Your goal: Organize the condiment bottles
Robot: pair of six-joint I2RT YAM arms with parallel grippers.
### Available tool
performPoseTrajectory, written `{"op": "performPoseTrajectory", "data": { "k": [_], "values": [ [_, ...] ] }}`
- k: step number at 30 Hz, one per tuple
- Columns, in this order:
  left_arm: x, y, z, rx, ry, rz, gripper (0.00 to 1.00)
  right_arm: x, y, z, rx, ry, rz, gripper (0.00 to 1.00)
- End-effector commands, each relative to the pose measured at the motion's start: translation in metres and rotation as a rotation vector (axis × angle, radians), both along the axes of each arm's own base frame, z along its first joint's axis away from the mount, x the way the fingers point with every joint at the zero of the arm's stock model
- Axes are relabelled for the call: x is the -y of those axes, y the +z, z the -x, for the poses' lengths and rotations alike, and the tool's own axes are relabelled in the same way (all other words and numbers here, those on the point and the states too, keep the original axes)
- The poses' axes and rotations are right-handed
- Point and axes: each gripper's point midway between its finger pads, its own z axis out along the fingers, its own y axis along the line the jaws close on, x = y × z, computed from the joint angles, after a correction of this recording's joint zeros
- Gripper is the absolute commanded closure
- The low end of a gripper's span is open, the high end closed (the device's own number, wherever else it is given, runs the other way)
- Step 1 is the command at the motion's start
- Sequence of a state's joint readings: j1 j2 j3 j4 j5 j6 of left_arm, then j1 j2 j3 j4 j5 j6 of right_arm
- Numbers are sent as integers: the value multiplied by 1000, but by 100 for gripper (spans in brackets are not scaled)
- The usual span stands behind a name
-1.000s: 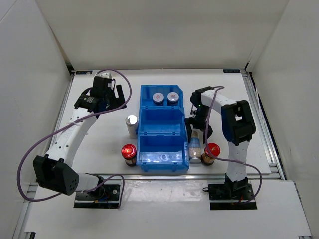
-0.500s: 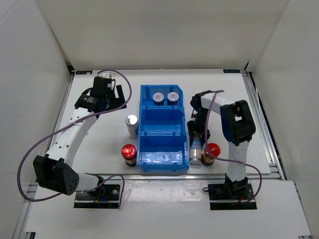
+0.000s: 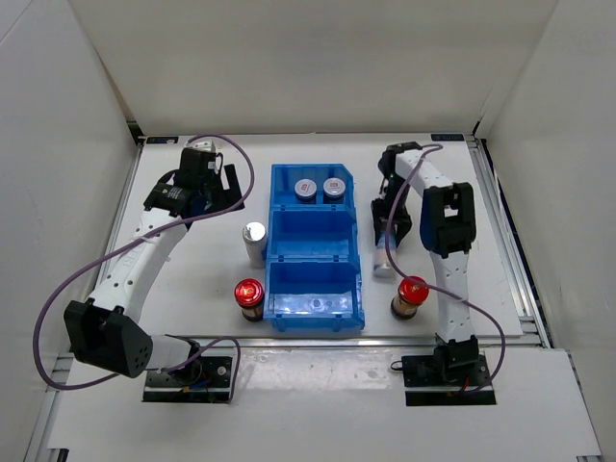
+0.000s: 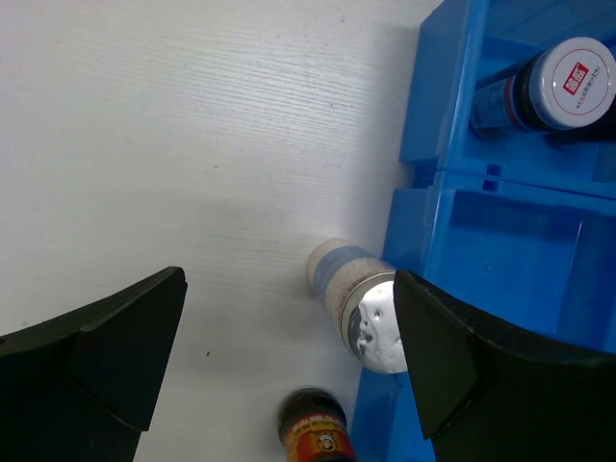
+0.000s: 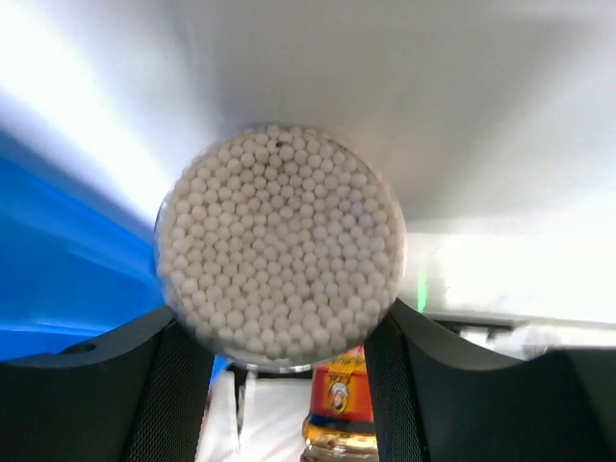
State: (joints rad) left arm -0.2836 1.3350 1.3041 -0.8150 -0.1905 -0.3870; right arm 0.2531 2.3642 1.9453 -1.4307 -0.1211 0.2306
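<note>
My right gripper (image 3: 389,229) is shut on a white-blue silver-capped bottle (image 3: 384,260) and holds it tilted, just right of the blue bin (image 3: 272,258). In the right wrist view the bottle's bead-filled bottom (image 5: 279,245) fills the space between my fingers. The second silver-capped bottle (image 3: 254,237) stands left of the bin, also in the left wrist view (image 4: 371,313). The red-capped brown bottles stand at the left (image 3: 249,295) and right (image 3: 411,294) of the bin's near end. Two grey-lidded bottles (image 3: 306,189) (image 3: 333,187) sit in the far compartment. My left gripper (image 3: 218,186) is open and empty.
The bin's middle and near compartments hold nothing. The left wrist view shows the bin's wall (image 4: 423,115) and a grey-lidded bottle (image 4: 568,82) inside. White walls close in the table on three sides. Purple cables loop from both arms.
My right gripper has lifted the silver-capped bottle from beside the right red-capped bottle and carried it toward the far side along the bin's right wall. The left arm has not moved.
</note>
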Motion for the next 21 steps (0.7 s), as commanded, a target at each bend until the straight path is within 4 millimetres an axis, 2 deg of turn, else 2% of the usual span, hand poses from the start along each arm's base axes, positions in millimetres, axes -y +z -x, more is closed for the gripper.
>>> {"op": "performPoseTrajectory", "data": {
  "k": [1, 2, 3, 5, 6, 8, 9, 10, 11, 13, 16, 20, 21],
  "values": [
    [1, 15, 2, 49, 0, 20, 0, 39, -12, -48, 96, 16, 101, 88],
    [1, 11, 4, 40, 0, 17, 0, 39, -4, -68, 157, -13, 94, 81],
    [1, 11, 4, 40, 0, 17, 0, 43, -10, -74, 149, -24, 97, 68],
    [1, 11, 4, 40, 0, 17, 0, 48, -5, -81, 141, -61, 94, 52],
    [0, 10, 5, 31, 0, 15, 0, 46, -4, -93, 173, -63, 89, 41],
    [0, 10, 5, 31, 0, 15, 0, 51, 0, -95, 181, -75, 88, 30],
    [0, 10, 5, 31, 0, 15, 0, 51, 5, -99, 206, -77, 84, 21],
    [0, 10, 5, 31, 0, 15, 0, 51, 3, -97, 195, -85, 88, 18],
    [0, 10, 5, 31, 0, 15, 0, 50, 12, -99, 221, -86, 84, 16],
    [2, 10, 6, 30, -6, 21, 0, 54, 15, -99, 238, -82, 102, 7],
    [4, 8, 3, 28, -13, 27, 0, 56, 20, -95, 241, -80, 111, 5],
    [7, 9, 2, 35, -20, 36, 0, 51, 16, -83, 213, -62, 129, 4],
    [7, 13, 1, 43, -20, 38, 0, 53, 10, -76, 186, -66, 146, 4]
  ]
}}
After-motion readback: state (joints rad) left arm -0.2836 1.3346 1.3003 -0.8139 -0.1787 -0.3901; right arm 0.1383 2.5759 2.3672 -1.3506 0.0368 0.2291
